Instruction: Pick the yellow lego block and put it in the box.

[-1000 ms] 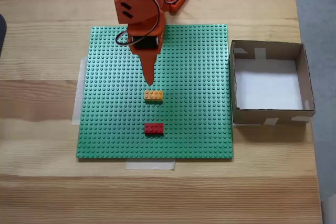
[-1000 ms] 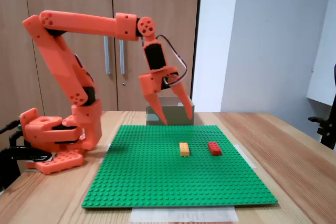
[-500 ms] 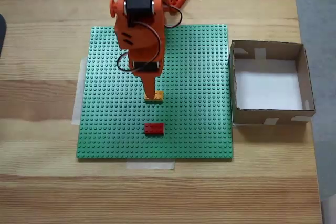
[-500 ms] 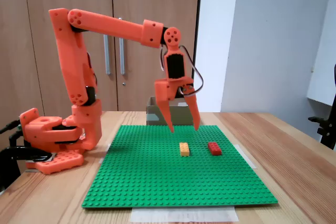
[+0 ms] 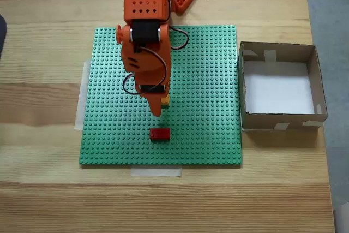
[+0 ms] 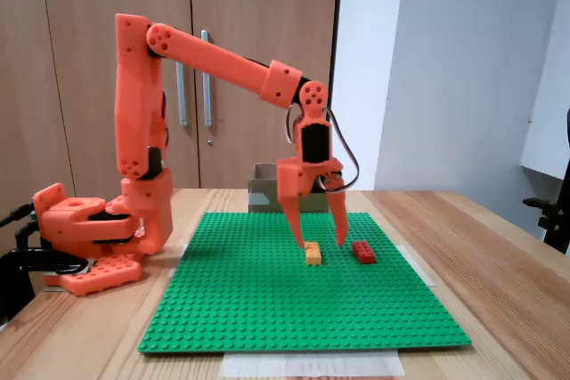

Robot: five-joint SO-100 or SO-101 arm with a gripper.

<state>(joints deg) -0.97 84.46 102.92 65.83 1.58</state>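
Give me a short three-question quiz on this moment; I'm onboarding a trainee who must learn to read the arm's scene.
1. True or false: the gripper is open, its fingers straddling the yellow lego block.
2. Which brick lies nearer the front edge of the green baseplate in the top-down fixed view? A) the red brick B) the yellow lego block
3. Fill in: the box holds ____ bricks.

Key: 1 true; 2 A; 3 no
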